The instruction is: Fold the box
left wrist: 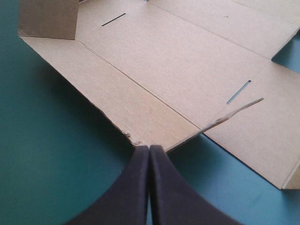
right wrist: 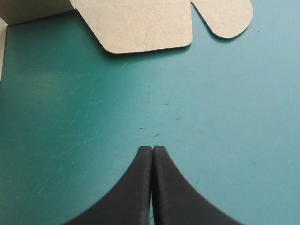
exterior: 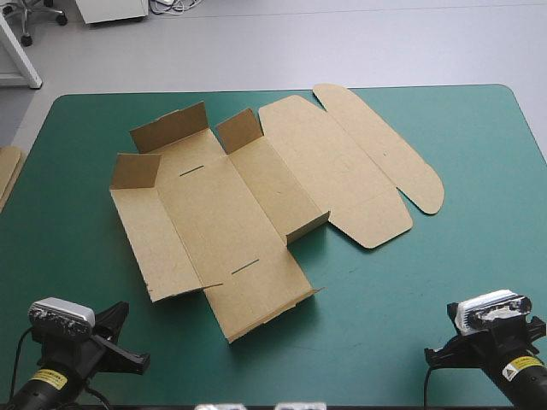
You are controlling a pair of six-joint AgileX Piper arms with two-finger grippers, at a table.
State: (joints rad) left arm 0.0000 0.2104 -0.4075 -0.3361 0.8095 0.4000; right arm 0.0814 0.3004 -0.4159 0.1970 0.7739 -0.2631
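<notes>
Teal-green table (exterior: pixel 479 282) with brown box (exterior: pixel 224 218) opened out, more board (exterior: pixel 7 171) at left edge

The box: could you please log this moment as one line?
box flat, some flaps up | left hand shut by box edge | right hand shut over teal-green cover

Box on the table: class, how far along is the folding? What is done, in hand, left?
Done: barely anything; the box lies almost flat, only some flaps raised. In hand: nothing; left gripper and right gripper are shut, empty. Left: raising and tucking all walls.
</notes>
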